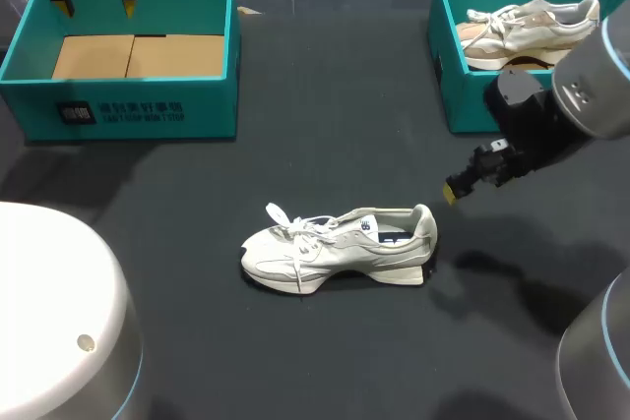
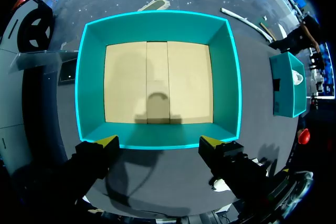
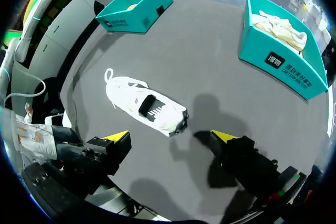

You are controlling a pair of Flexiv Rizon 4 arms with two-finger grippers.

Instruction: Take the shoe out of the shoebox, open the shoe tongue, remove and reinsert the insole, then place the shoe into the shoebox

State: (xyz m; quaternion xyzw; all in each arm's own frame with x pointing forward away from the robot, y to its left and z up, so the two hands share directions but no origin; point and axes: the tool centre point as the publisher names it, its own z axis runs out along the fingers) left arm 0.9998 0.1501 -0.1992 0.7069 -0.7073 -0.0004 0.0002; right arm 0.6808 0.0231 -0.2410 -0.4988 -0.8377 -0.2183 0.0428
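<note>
- Right jaws: spread wide and empty, hovering near the heel of the pale shoe (image 1: 340, 243), which stands on the bench (image 1: 325, 125); probably poised to work its tongue.
- Left jaws: spread, empty, above the empty teal shoebox (image 1: 212, 95), likely waiting.
- Right arm (image 1: 591, 86) reaches in low, beside a second box (image 1: 463, 95).

Far-left shoebox (image 1: 148, 110): dark label and dark print on its front wall. Far-right shoebox (image 3: 283, 64): dark label on its side wall, unreadable.
</note>
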